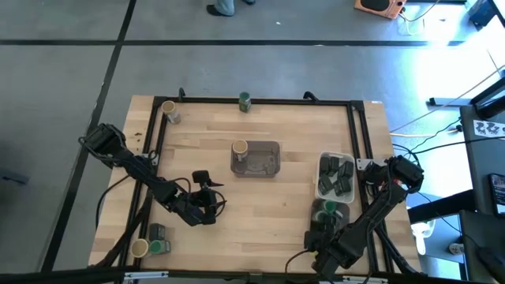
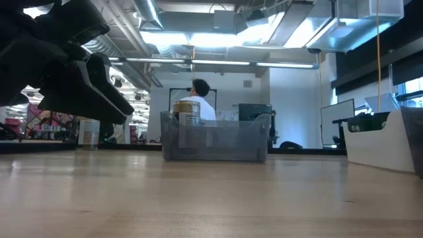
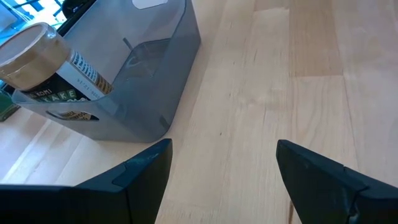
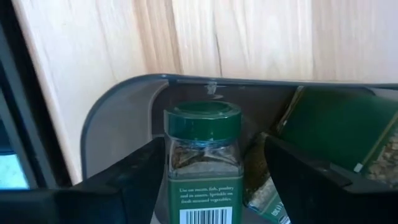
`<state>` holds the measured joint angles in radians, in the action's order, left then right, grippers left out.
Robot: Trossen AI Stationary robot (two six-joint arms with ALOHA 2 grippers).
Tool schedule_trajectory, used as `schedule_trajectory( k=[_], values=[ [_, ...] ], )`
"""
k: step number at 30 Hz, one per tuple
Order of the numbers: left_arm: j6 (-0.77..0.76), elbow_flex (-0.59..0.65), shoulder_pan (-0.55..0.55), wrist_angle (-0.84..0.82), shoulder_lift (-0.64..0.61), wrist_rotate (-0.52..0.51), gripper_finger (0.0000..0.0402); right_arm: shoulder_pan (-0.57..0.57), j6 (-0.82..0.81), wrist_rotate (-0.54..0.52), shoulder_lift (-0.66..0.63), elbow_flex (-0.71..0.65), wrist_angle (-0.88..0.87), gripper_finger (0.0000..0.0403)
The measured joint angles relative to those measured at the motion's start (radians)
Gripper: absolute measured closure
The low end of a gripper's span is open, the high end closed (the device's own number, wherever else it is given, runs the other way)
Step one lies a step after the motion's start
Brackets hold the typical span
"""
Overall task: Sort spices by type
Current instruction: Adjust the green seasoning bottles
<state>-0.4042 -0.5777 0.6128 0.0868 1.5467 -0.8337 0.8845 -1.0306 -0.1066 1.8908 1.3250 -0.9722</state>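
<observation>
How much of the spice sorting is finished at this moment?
Partly done. One tan-lidded round jar stands in the translucent grey tray, several small dark rectangular tins lie in the white tray, and green-lidded jars sit in the dark tray. Nothing is held: left gripper and right gripper have open fingers. Stray jars remain at the far edge, far-left corner and near-left corner.

the light wooden tabletop [image 1: 213, 170] carries a clear grey tray [image 1: 264, 162] near its middle. a white tray [image 1: 323, 175] sits by the right edge, with a dark tray [image 1: 316, 211] just in front of it toward the near right corner. a tan-lidded jar [image 1: 170, 111] stands at the far left corner, a green-lidded jar [image 1: 245, 101] on the far edge, and another tan-lidded jar [image 1: 140, 249] with a small dark tin [image 1: 158, 233] at the near left corner.
</observation>
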Motion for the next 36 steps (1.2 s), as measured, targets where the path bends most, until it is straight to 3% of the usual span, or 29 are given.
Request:
schedule_trajectory(
  k=[11, 23, 36],
  values=[
    [0.002, 0.0, 0.0, 0.0, 0.0, 0.0, 0.0117, -0.002, 0.019, -0.007, 0.007, 0.085, -0.075, 0.0128],
    [0.011, 0.0, 0.0, 0.0, 0.0, 0.0, 0.0117, -0.002, 0.326, -0.008, 0.012, 0.107, -0.077, 0.0128],
    [0.011, 0.0, 0.0, -0.001, 0.0, 0.0, 0.0117, 0.0, 0.307, -0.01, 0.005, 0.031, 0.006, 0.0128]
  ],
)
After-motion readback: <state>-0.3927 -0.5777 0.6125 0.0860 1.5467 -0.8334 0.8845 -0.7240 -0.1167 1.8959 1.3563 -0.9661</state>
